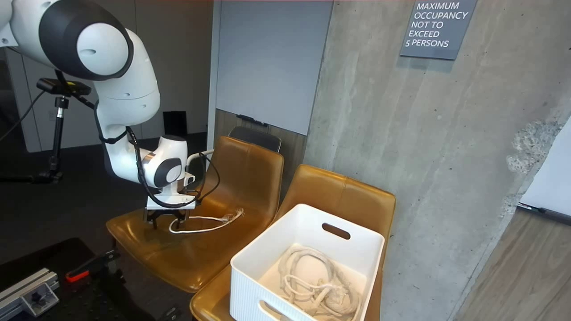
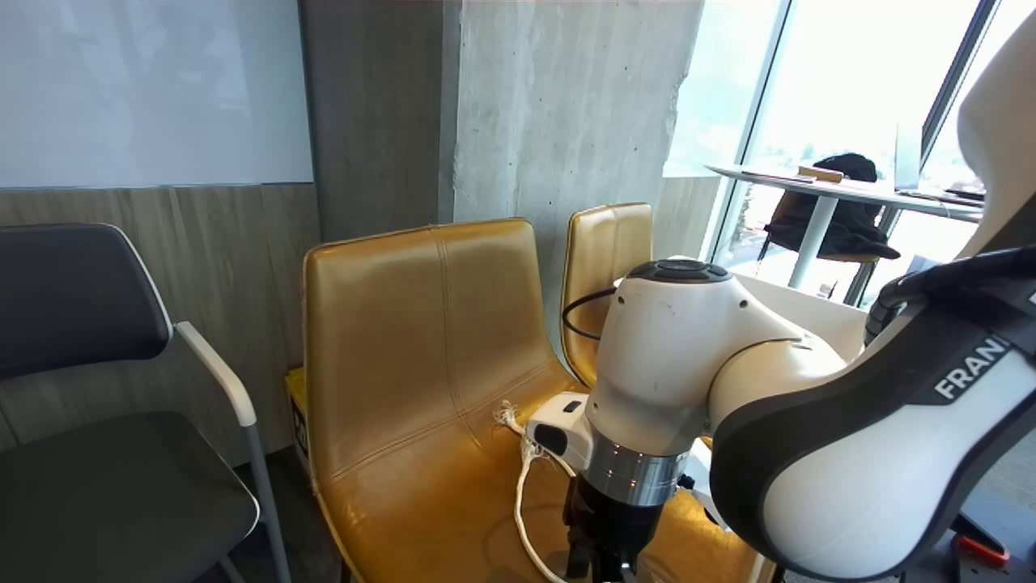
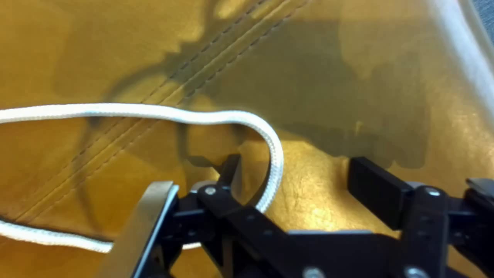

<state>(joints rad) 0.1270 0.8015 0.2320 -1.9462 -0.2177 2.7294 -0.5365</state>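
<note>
Rope [image 3: 275,154], white and finely braided, in a rounded loop with a knot and a frayed end, on the seat of the tan chair [image 2: 380,348], glossy, leather-like and seamed with paired stitching. Gripper [image 3: 295,166], black and angular, low over the tan chair, with parted jaws and, between them in the wrist view, the ungripped bend of the rope. Next to the tan chair, matching chair [image 1: 343,187] bearing a white bin [image 1: 312,227] with ribbed wall, rounded handle slots and tangled off-white cord [image 1: 332,294] inside; on its opposite side, dark grey chair [image 2: 129,486] with pale armrest; beyond, pitted grey concrete wall [image 1: 428,133].
</note>
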